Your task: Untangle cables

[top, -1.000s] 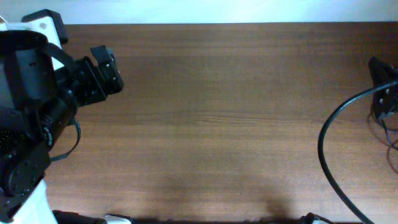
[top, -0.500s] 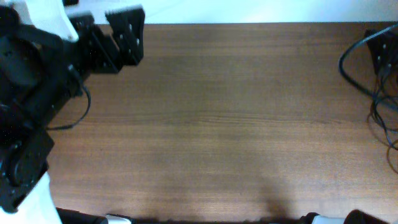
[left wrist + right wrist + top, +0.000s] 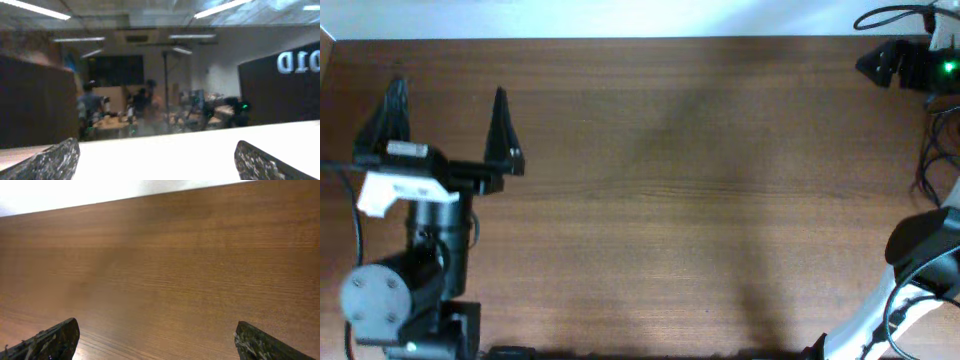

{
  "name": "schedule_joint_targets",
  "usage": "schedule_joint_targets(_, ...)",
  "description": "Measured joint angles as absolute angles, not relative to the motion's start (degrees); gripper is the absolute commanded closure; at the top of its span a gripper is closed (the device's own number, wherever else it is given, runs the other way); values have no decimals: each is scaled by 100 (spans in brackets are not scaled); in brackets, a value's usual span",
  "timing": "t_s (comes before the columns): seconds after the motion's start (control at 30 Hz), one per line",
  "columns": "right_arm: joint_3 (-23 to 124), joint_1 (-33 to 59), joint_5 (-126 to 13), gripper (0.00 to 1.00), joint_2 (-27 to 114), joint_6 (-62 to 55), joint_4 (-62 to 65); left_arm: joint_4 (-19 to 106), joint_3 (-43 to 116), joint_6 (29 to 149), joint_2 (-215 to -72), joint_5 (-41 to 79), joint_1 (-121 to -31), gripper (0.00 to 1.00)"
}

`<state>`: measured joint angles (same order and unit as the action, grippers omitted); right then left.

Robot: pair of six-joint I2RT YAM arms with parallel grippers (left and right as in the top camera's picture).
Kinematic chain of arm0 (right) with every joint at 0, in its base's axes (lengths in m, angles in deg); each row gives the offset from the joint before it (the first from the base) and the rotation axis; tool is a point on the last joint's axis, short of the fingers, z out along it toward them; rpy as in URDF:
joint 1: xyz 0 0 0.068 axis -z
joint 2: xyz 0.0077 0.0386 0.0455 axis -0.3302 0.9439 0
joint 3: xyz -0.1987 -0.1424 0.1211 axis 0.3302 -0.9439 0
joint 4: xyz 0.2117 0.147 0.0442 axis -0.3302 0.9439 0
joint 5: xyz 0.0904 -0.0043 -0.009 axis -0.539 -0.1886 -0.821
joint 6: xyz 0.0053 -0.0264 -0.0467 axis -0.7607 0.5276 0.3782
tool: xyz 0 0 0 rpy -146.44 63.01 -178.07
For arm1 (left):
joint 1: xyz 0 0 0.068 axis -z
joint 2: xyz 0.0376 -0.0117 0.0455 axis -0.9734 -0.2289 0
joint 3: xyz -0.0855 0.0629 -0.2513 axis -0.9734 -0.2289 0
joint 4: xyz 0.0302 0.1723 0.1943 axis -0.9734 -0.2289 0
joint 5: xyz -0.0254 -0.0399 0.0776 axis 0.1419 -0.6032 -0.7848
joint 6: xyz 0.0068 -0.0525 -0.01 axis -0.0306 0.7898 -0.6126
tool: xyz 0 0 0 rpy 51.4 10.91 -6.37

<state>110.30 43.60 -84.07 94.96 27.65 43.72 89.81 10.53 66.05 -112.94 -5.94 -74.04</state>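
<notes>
Wooden surface (image 3: 700, 200): brown, grain running left to right, with a pale strip along its far edge. Left gripper (image 3: 448, 125): stands at the left side of the surface in the overhead view, pointing toward the far edge. Its two black fingers (image 3: 500, 130) are spread wide and hold nothing. Its wrist view looks past the edge into a dim room (image 3: 150, 100) with ceiling lights (image 3: 35, 10) and blurred figures (too soft to describe further). Right gripper (image 3: 156, 325): fingers likewise wide apart and empty, with only bare wood between them in its wrist view. Right arm (image 3: 920, 250): white and black, at the right edge of the overhead view, with a black unit showing a green light (image 3: 945, 68) near the far right corner. Cables (image 3: 926, 165): thin black strands at the right edge of the overhead view, well apart from the left gripper. Whether they are loose cords or the arm's own wiring cannot be told.
</notes>
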Motion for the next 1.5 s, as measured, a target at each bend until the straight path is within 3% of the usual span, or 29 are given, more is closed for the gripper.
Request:
schedule_joint_targets(0.27,11030,4360,-8090,1,9516,2726,4361,8782,-1052,6586,-9165,-592,-8438,1)
schedule_joint_targets(0.5,11030,4360,-8086,1,9516,2722,4370,8373,-3011,6588,-7466,-286,-8510,1)
schedule_joint_targets(0.67,11030,4360,-8086,1,9516,2722,4363,8450,-3966,6590,-7372,79,-8279,1)
schedule_joint_targets(0.83,11030,4360,-8086,1,9516,2720,4367,8332,-4272,6590,-7357,-924,-7715,1)
schedule_joint_targets(0.97,11030,4360,-8086,1,9516,2722,4370,7348,-4305,6586,-7346,-1331,-7721,1)
schedule_joint_targets(1.23,11030,4360,-8086,1,9516,2724,4367,7344,-4305,5825,-7344,-1362,-7721,1)
schedule_joint_targets(1.5,11030,4360,-8086,1,9516,2720,4365,7342,-4305,6400,-7344,-1362,-7721,1)
